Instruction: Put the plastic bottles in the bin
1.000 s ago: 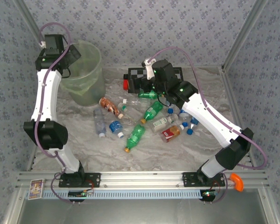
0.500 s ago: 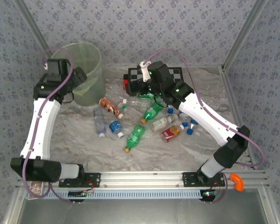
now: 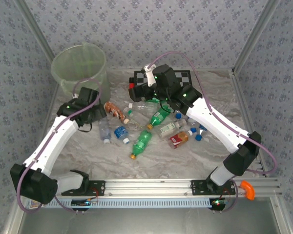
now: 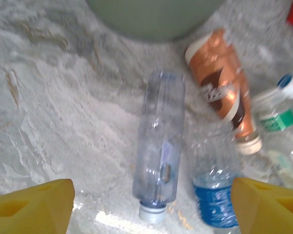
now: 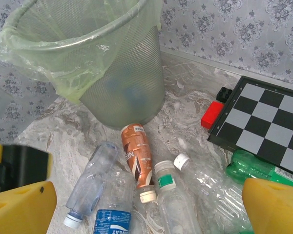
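Bin point(image 5: 132, 92): dim bluish shape inside; bottles point(image 3: 142, 142) on the table point(image 3: 88, 146). Left pincer point(image 4: 151, 187) and right pincer point(image 5: 147, 187) gape empty.

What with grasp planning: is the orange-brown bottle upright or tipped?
Tipped: the orange-brown bottle lies flat on the table, cap pointing away from the bin.

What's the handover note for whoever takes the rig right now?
Left gripper: open and empty, above a clear bottle that lies on the table near the bin.
Right gripper: open and empty, over the pile beside the checkerboard.
Bottles: roughly a dozen lie loose on the table, including an orange-brown bottle and a green bottle.
Done: can't tell whether the bin holds any.
Left: every bottle on the table; the clear bottle looks like the next pick.
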Controlling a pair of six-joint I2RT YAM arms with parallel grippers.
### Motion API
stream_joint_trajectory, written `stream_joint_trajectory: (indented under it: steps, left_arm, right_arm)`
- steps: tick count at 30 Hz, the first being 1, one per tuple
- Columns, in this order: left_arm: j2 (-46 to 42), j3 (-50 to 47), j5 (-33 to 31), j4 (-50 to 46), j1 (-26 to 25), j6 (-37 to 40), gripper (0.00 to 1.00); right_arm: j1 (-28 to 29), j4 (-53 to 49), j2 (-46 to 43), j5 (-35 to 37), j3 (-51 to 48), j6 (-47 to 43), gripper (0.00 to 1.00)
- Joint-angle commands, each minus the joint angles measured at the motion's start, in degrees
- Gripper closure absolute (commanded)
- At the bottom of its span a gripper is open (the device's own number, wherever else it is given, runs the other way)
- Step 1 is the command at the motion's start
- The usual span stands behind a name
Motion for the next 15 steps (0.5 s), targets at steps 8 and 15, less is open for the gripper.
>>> stream_joint_trajectory:
  steps: [8,15]
  left_arm:
    - [6.1,-5.9,3.4,4.7,-0.6,2.1,0.24]
    - [13.8,-5.8,5.7,5.4,-0.6,5.1,0.29]
  right_arm:
    - [0.6,-1.2,-1.8,1.8,0.7,-1.8,0.0]
    - [0.6,-1.1,-2.8,3.0,-0.7,-1.9,0.01]
